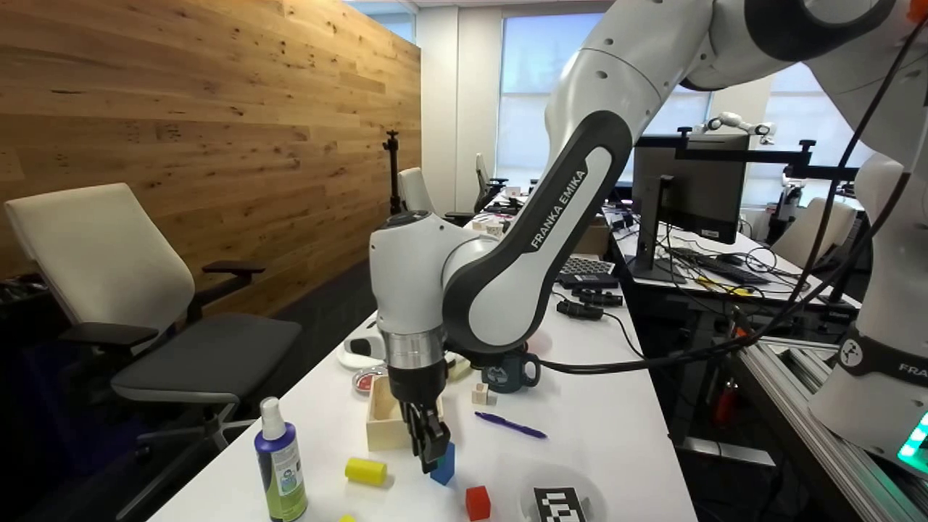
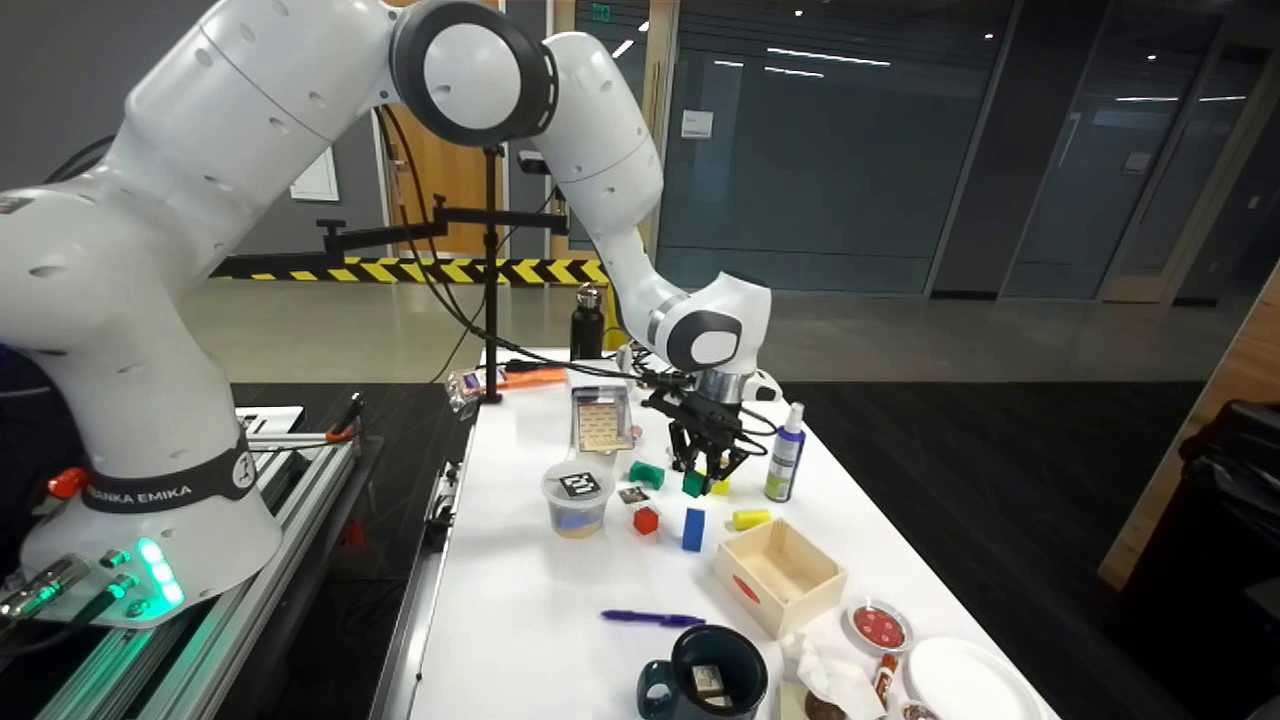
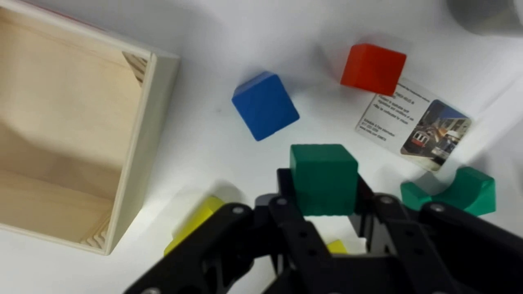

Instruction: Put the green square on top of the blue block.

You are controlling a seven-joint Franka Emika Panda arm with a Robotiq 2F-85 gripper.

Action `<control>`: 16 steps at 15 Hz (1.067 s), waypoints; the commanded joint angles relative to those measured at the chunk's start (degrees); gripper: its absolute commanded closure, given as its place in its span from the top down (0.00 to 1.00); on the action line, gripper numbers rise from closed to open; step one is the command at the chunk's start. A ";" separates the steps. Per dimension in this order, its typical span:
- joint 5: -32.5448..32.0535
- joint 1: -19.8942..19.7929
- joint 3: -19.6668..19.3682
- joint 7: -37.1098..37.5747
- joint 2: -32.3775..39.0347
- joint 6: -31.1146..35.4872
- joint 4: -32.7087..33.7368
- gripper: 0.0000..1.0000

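The green square (image 3: 325, 179) is a small green cube held between the fingertips of my gripper (image 3: 323, 190), in the air above the table. It also shows under the fingers in an exterior view (image 2: 694, 484); in an exterior view (image 1: 432, 458) my gripper hides it. The blue block (image 3: 265, 107) stands upright on the white table, ahead and slightly left of the held cube in the wrist view. It shows in both exterior views (image 1: 444, 465) (image 2: 693, 530). The held cube is apart from the blue block, not over it.
A wooden box (image 2: 755, 588) stands beside the blue block. A red block (image 3: 374, 69), a yellow cylinder (image 3: 196, 222), a green arch block (image 3: 474, 192) and a card (image 3: 388, 114) lie around. A spray bottle (image 2: 785, 460), a clear tub (image 2: 578, 510) and a dark blue mug (image 2: 700, 665) stand farther off.
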 commanded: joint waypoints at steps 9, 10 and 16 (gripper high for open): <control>-2.19 0.54 -1.59 3.58 -6.81 2.14 -9.94 0.09; -2.59 0.71 -1.90 3.54 -6.51 2.48 -9.86 0.09; -5.15 1.11 -2.98 3.31 -6.23 3.45 -9.84 0.09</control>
